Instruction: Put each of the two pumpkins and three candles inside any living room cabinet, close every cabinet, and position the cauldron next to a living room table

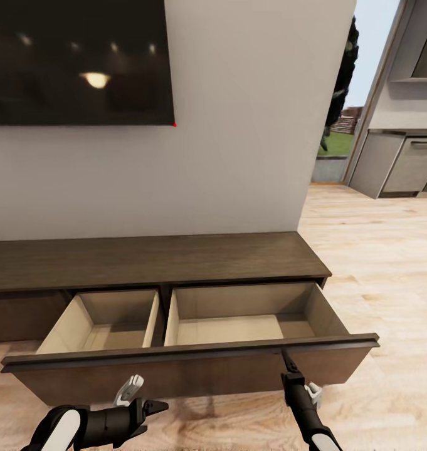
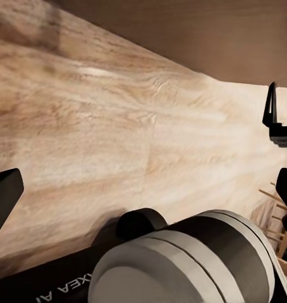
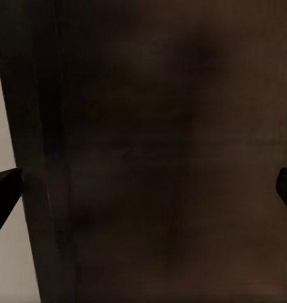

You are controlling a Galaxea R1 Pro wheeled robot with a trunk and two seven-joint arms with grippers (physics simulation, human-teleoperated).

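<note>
A: Head view, left to right: the left gripper hangs low over the floor, in front of the drawer front of the cabinet. Its fingers stand wide with nothing between them; the left wrist view shows only bare floorboards in the gap.

B: And the right gripper?

A: Up against that drawer front near its top edge. In the right wrist view its fingers sit wide, with dark wood close ahead.

B: Risks?

A: Both compartments look empty, with no pumpkins or candles visible. I judge a push now would shut the drawer unloaded. The pulled-out front also blocks the way forward, so an arm or the base could knock it.

B: Anything else?

A: A dark television on the wall, and grey kitchen units far right, well apart.
</note>
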